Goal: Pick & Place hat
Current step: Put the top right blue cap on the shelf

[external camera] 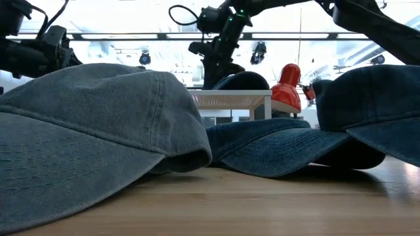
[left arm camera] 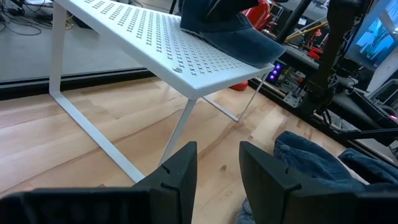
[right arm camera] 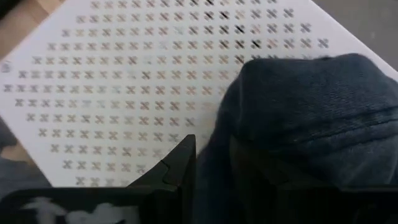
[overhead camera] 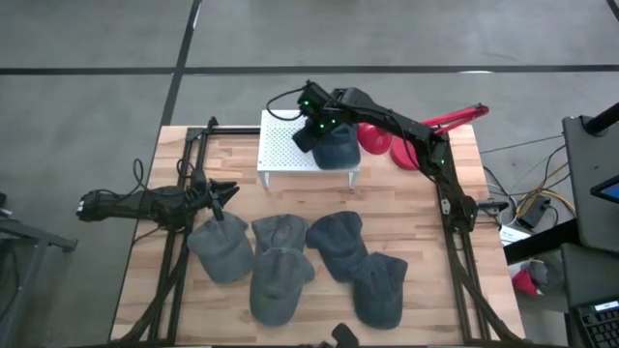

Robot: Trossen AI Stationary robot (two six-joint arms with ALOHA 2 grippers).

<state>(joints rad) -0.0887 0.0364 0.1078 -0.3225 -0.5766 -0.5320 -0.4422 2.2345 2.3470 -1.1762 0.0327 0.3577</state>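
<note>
The right gripper (overhead camera: 317, 126) grasps a dark blue cap (overhead camera: 337, 148) lying on the white perforated shelf (overhead camera: 285, 145), its brim overhanging the shelf's near edge, away from the gripper.

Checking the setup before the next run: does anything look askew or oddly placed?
Only the dark blue cap at the right gripper: it sits on the white perforated stand's edge, its brim overhanging. The five grey-blue caps lie overlapping.
</note>
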